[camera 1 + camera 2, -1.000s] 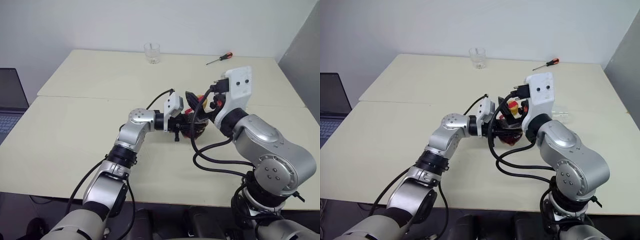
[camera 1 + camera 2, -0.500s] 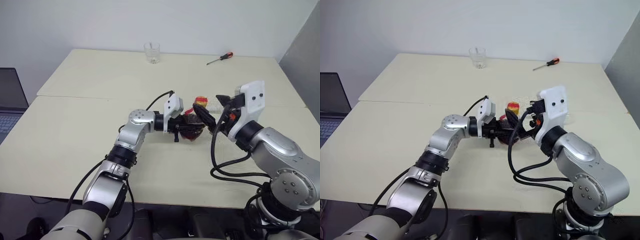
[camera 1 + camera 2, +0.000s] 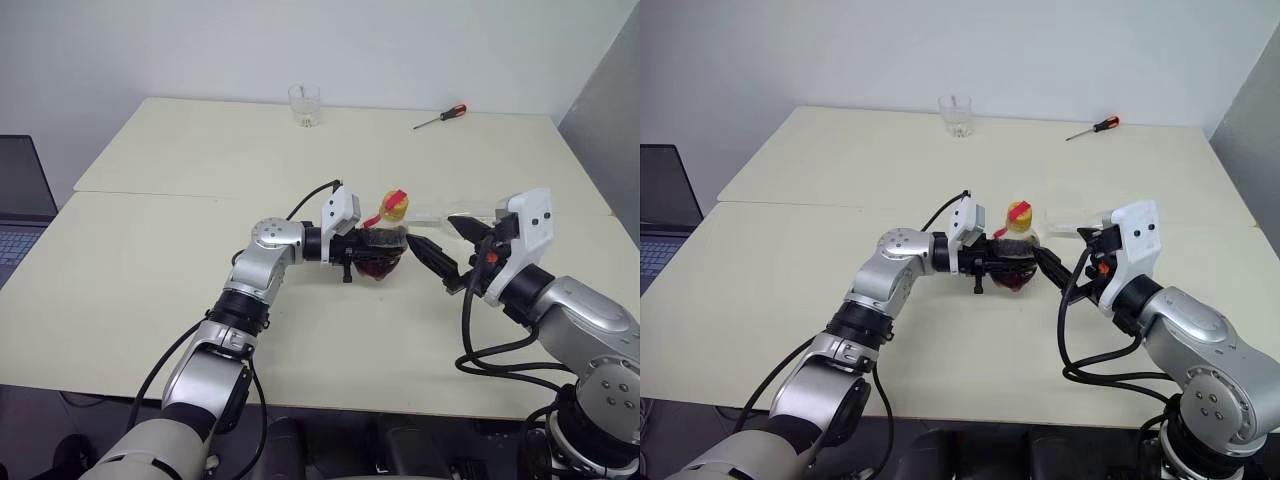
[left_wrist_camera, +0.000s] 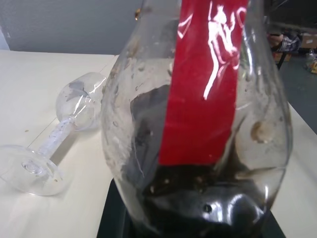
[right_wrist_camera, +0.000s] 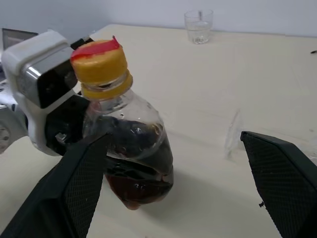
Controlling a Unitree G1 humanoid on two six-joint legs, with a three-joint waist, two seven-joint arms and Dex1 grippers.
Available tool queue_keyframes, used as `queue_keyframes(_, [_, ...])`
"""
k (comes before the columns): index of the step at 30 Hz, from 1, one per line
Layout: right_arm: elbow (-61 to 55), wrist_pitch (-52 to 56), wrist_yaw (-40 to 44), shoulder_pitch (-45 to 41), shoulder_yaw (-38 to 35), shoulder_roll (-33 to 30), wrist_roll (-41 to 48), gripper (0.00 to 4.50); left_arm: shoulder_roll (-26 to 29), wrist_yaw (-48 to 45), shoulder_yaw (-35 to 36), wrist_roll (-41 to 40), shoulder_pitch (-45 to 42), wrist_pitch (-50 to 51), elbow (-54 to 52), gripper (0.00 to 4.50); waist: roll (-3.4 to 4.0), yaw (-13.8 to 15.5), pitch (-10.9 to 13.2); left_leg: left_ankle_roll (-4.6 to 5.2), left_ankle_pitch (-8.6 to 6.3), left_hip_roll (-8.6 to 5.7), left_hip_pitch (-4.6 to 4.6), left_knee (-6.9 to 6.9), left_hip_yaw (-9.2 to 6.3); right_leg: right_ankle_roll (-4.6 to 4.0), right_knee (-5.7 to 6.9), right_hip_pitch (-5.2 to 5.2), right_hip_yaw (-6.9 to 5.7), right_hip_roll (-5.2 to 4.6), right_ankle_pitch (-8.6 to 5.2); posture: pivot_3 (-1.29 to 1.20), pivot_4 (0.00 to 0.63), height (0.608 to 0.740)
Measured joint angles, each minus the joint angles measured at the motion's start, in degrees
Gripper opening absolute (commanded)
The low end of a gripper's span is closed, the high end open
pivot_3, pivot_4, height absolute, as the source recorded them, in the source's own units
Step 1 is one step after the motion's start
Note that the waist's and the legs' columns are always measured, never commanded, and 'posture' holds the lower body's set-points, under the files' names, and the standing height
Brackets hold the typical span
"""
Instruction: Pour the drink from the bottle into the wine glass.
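Plastic bottle (image 3: 384, 252) (capped) sits clamped in left gripper (image 3: 362, 255), beside wide-spread right gripper (image 3: 450, 250).

I see bright, even overhead light, soft shadows on the surface (image 3: 150, 290), glare streaks on the bottle (image 4: 198, 124), close-up slightly blurred.

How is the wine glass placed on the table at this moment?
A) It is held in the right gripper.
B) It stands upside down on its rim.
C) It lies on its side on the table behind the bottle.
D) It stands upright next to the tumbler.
C: the wine glass lies on its side on the table, bowl and foot both on the surface, beyond the bottle that the left gripper holds.
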Motion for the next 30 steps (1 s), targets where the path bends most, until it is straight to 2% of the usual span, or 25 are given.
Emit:
queue_keyframes(8, [0.05,1.02,-6.19,-6.88,0.36,4.24,5.29,4.5,0.09,0.03,0.02,0.01,0.01,-0.01,-0.08,0.77,0.0,0.07,0.0,0.0,0.0,-0.01,-0.04,-0.01,-0.19,-0.01,-0.08,0.03,0.0,0.01,0.0,0.0,0.15,0.74])
queue_keyframes(19, [2.45,-2.08,-12.92,-9.45,9.39,6.9,3.07,4.5,-0.15,0.08,0.01,0.02,0.02,-0.02,-0.13,0.77,0.0,0.06,0.0,0.0,0.0,-0.01,-0.07,-0.12,-0.24,-0.01,-0.22,0.03,0.0,0.01,0.0,0.0,0.15,0.74])
queue_keyframes(30, [9.55,-10.3,-14.05,-10.69,14.76,4.45,-3.18,4.5,0.03,0.28,0.01,0.05,0.27,-0.05,-0.9,0.77,0.0,0.08,0.0,0.0,0.0,-0.01,-0.07,-0.14,-0.23,-0.01,-0.22,0.03,0.0,0.02,0.0,0.0,0.15,0.74])
